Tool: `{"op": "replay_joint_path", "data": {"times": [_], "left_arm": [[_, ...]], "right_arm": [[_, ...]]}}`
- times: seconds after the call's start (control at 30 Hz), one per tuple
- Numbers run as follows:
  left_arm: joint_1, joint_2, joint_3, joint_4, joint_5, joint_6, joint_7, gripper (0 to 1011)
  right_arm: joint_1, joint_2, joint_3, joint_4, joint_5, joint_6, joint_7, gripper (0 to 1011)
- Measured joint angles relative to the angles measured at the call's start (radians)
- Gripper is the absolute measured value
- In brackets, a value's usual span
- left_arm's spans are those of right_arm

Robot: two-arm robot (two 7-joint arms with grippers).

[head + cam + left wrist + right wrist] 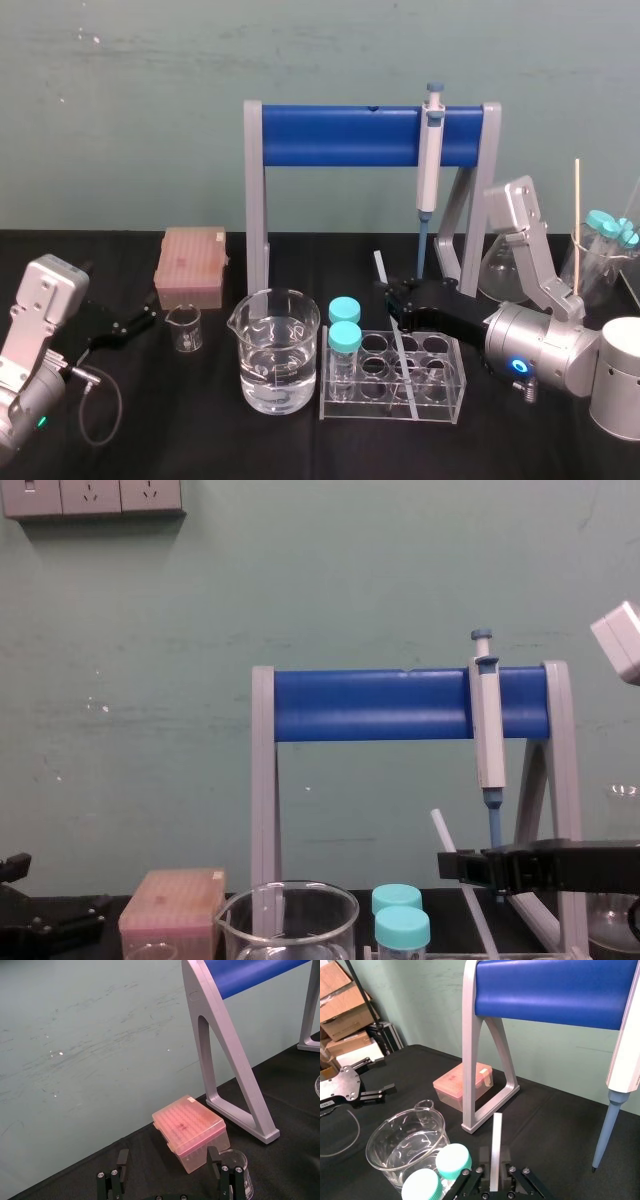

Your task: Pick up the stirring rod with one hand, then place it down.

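Note:
The stirring rod [496,1135] is a thin whitish stick that stands tilted between the fingers of my right gripper [496,1172]. In the head view the stirring rod [381,268] slants from behind the right gripper [400,298] down across the clear tube rack [440,388]. From the chest view its upper end [439,828] pokes up just left of the black gripper [452,865]. The jaws are closing on the rod from both sides. My left gripper [135,322] rests open at the table's left, its fingers [122,1160] spread apart with nothing between them.
A water-filled beaker [273,350] stands left of the rack, which holds two teal-capped tubes [344,340]. A pipette [431,150] hangs on the blue stand [340,135]. A pink tip box [190,265] and small beaker [184,327] sit left. A flask [498,268] is behind the right arm.

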Motion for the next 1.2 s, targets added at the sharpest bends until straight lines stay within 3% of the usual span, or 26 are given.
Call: {"op": "replay_joint_path", "data": {"times": [0.1,0.4,0.53,0.63,0.67,0.77,1.0,1.2], "left_arm": [[0.0,0.0,0.0,0.0,0.0,0.0,0.0,1000],[0.0,0.0,0.0,0.0,0.0,0.0,0.0,1000],[0.0,0.0,0.0,0.0,0.0,0.0,0.0,1000],[0.0,0.0,0.0,0.0,0.0,0.0,0.0,1000],[0.0,0.0,0.0,0.0,0.0,0.0,0.0,1000],[0.0,0.0,0.0,0.0,0.0,0.0,0.0,1000],[0.0,0.0,0.0,0.0,0.0,0.0,0.0,1000],[0.0,0.0,0.0,0.0,0.0,0.0,0.0,1000]], "right_arm": [[0.0,0.0,0.0,0.0,0.0,0.0,0.0,74],[-0.017,-0.002,0.007,-0.012,-0.017,-0.031,-0.012,69],[-0.042,-0.008,0.026,-0.027,-0.025,-0.112,-0.005,69],[-0.08,-0.01,0.049,-0.054,-0.035,-0.229,0.027,69],[-0.08,-0.01,0.049,-0.054,-0.035,-0.229,0.027,68],[-0.13,-0.005,0.075,-0.098,-0.03,-0.317,0.061,69],[-0.192,0.012,0.127,-0.194,-0.035,-0.416,0.079,68],[-0.19,0.006,0.181,-0.25,-0.036,-0.464,0.079,68]]}}
